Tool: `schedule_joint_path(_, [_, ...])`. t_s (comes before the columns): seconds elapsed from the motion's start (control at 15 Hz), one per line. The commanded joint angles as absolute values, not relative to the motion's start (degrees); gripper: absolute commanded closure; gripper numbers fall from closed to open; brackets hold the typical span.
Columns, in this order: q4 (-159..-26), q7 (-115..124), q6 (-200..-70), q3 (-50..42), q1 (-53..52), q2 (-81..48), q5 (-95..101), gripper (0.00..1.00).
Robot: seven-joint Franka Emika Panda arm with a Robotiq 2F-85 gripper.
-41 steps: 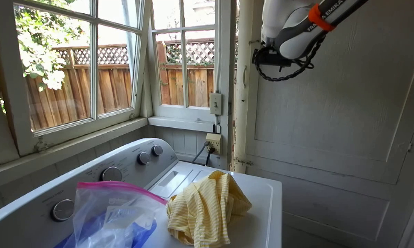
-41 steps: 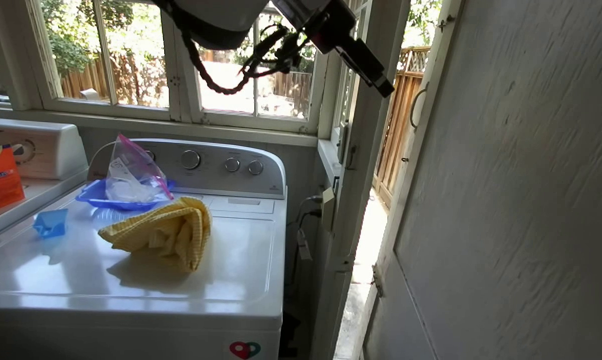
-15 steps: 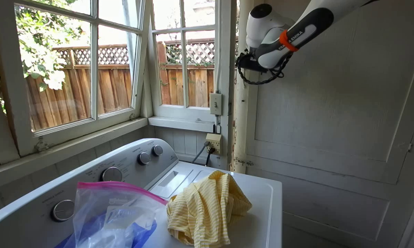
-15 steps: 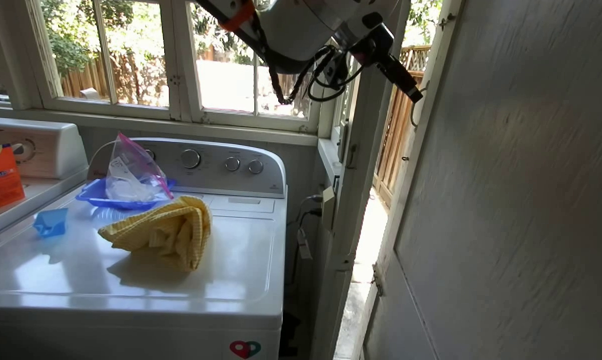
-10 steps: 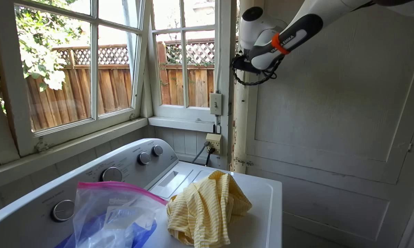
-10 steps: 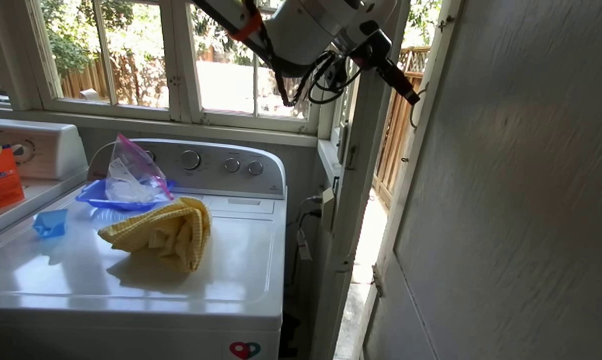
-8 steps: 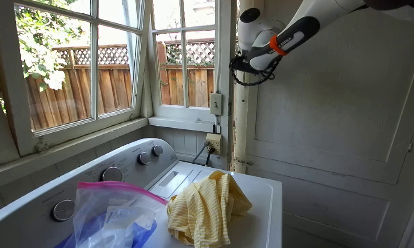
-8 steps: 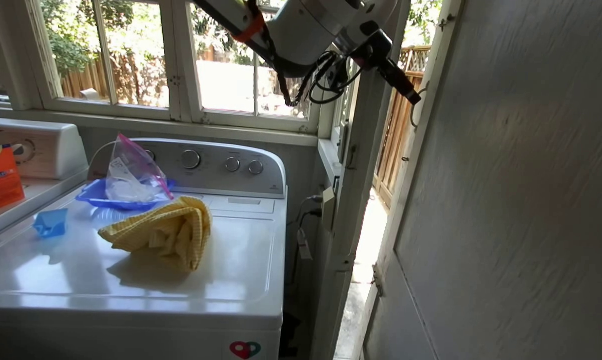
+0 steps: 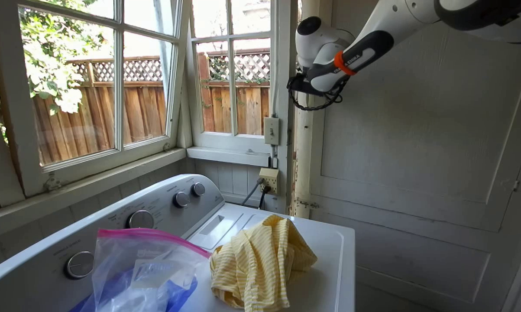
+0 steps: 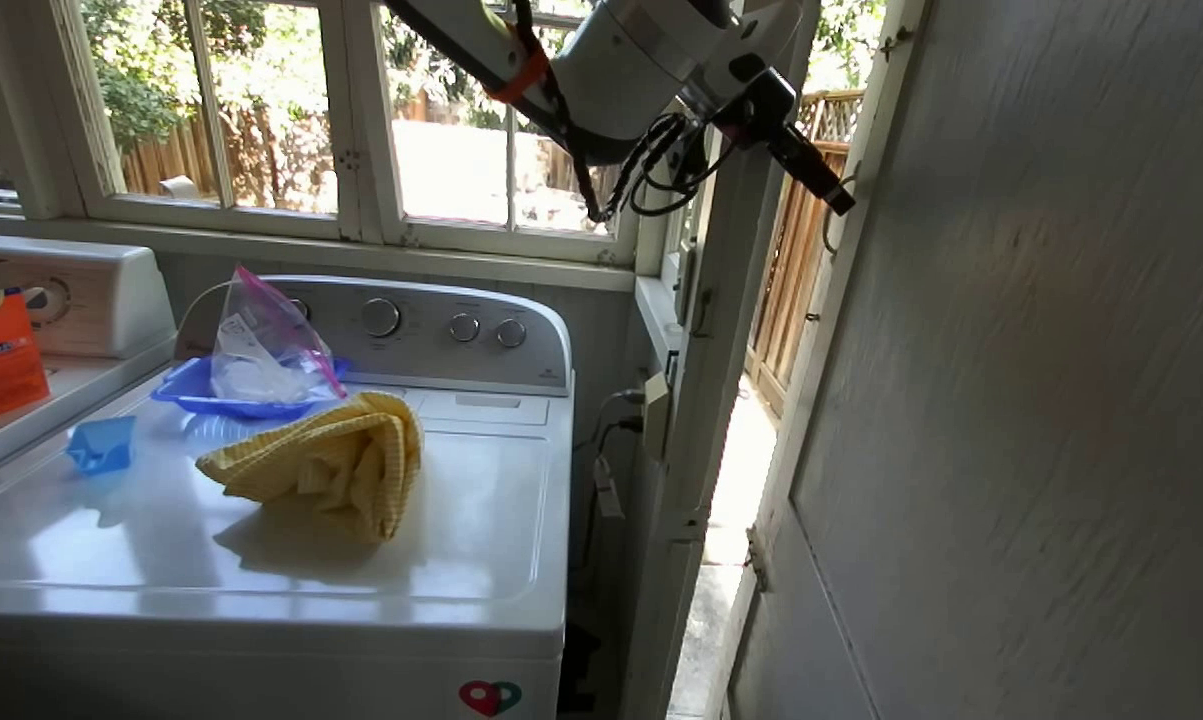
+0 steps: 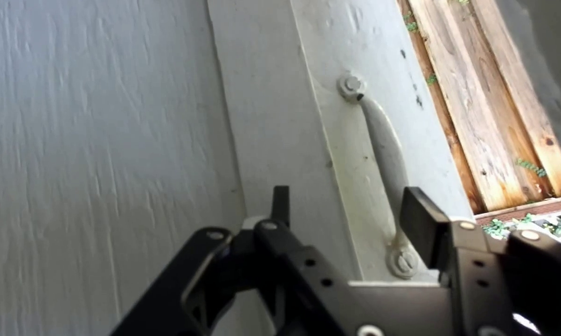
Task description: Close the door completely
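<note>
The door [image 10: 1041,400] is tall, off-white and panelled, and stands ajar. It also shows in an exterior view [image 9: 409,147] and fills the left of the wrist view [image 11: 98,163]. A gap to the outdoors shows between its edge and the frame. A curved painted handle [image 11: 386,144] is bolted near the door's edge. My gripper [image 11: 350,210] is open and empty, its fingertips apart in front of the handle's lower end. The right finger overlaps part of the handle in this view; contact cannot be told. In an exterior view the fingertips [image 10: 841,203] are close to the handle [image 10: 829,238].
The door frame [image 10: 716,330] stands just beside the arm. A white washer [image 9: 329,242] holds a yellow striped cloth [image 9: 262,264] and a plastic bag [image 9: 147,260]. Windows [image 9: 232,86] and an outlet box [image 9: 269,180] are near the corner. An orange box [image 10: 1,350] stands at the far left.
The arm has moved across to the door's edge and handle, slowing recently. In the last half second the gripper has shifted slightly downward and closer to the door. The door shows little or no movement.
</note>
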State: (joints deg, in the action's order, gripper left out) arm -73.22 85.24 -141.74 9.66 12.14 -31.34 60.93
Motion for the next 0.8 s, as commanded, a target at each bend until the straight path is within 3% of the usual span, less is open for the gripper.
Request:
schedule_joint_path(0.0, [-70.57,86.45,-142.33,8.97,11.38,-33.58,62.26,0.33])
schedule_joint_path(0.2, [-71.01,85.55,-144.41,9.5,11.85,-33.4,61.93,0.25])
schedule_joint_path(0.4, [-71.89,84.22,-147.66,9.86,12.67,-33.08,61.81,0.3])
schedule_joint_path(0.47, [-72.52,82.83,-149.55,10.28,13.35,-32.88,61.32,0.38])
schedule_joint_path(0.73, [-75.69,76.12,-157.27,12.46,16.7,-31.96,58.71,0.39])
